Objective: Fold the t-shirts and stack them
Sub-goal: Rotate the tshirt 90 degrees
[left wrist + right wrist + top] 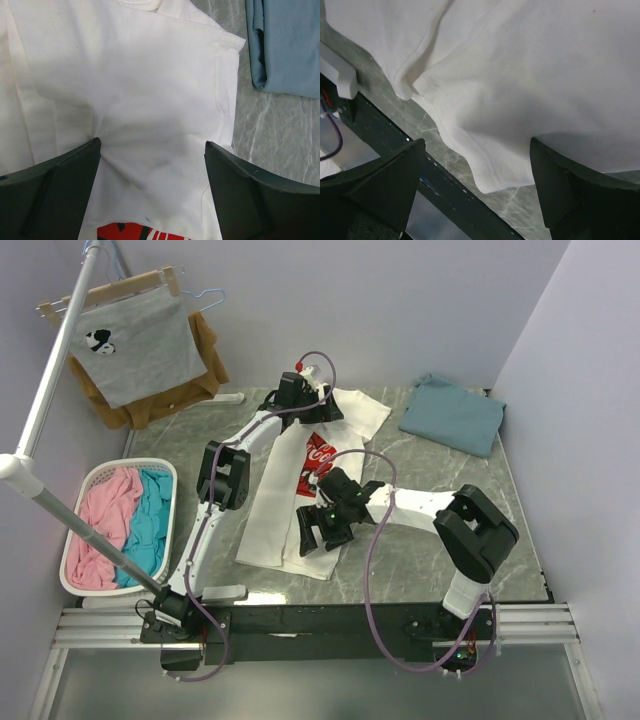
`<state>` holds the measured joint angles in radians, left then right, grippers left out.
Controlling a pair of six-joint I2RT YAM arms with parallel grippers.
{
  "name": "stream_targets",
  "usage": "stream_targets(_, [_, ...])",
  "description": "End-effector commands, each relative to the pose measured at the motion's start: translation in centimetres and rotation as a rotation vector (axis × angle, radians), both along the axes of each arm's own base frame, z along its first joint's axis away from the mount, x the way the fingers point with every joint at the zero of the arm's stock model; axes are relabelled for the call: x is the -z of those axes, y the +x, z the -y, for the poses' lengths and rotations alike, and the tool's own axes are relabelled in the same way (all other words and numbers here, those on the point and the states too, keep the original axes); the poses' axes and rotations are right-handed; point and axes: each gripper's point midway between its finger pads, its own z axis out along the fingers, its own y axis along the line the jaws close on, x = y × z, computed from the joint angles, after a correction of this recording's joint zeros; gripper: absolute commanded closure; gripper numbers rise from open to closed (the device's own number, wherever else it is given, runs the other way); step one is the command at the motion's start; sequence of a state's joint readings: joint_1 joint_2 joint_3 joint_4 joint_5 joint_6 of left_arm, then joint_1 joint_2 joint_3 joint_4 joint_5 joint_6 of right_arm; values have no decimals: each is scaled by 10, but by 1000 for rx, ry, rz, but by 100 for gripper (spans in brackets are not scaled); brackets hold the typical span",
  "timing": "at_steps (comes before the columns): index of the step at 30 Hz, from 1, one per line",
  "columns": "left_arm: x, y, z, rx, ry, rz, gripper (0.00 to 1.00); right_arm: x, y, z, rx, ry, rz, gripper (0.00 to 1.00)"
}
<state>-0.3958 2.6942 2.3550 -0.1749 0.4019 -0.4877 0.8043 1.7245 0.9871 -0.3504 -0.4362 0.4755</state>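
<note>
White t-shirt (280,500) lies lengthwise down the middle of the marble table (450,475), with the collar end far, the hem (485,172) at the near edge and the red logo (316,453) face up. Your left gripper (300,392) is over the collar end. Its jaws are spread wide with nothing held, and creased chest cloth spans the gap, with the logo just below it in the wrist view. You can't tell if the tips touch the cloth. Your right gripper (318,532) sits over the near hem, also wide open and holding nothing. There the hem ripples just short of the dark rail (395,140) at the table edge. Teal-blue t-shirt (452,415) is folded at the far right, just beside the white sleeve and well apart from both grippers. A laundry basket (128,466) holding pink and teal cloth sits at the table's left edge.
</note>
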Motion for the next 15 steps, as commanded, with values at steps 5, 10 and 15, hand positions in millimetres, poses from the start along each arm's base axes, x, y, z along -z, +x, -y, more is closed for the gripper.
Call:
stream_targets(5, [3, 10, -17, -49, 27, 13, 9, 45, -15, 67, 132, -448, 64, 24])
stream_targets(10, [0, 7, -19, -41, 34, 13, 9, 53, -6, 93, 186, -666, 189, 42])
stream_targets(15, [1, 5, -23, -39, 54, 16, 9, 56, -13, 114, 227, -773, 225, 48])
